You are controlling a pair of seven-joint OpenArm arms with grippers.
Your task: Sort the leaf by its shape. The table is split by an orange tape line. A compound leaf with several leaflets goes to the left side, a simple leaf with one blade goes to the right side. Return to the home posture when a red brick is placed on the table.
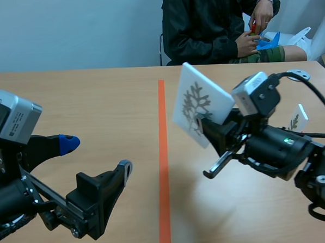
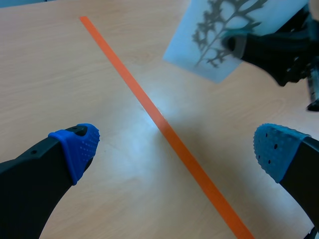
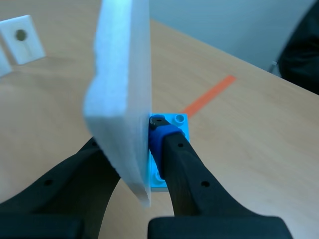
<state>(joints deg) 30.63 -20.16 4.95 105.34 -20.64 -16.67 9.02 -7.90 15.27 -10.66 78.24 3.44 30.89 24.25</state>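
Wooden table (image 1: 96, 98), right claw (image 3: 134, 137) raised gripping leaf card (image 1: 199, 100), left claw (image 2: 177, 147) spread low

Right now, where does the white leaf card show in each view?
Scene view: leaf card raised right of the orange tape line, in the right jaws.
Left wrist view: card ahead of the open left jaws, across the tape line.
Right wrist view: card edge-on between the right jaws.
Shared landmark: the orange tape line.

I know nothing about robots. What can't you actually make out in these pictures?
- Held card: right wrist view shows it edge-on, print hidden.
- Small card: scene view, print too small, partly behind right arm.
- What the person's hands hold: scene view, too small, fingers cover it.
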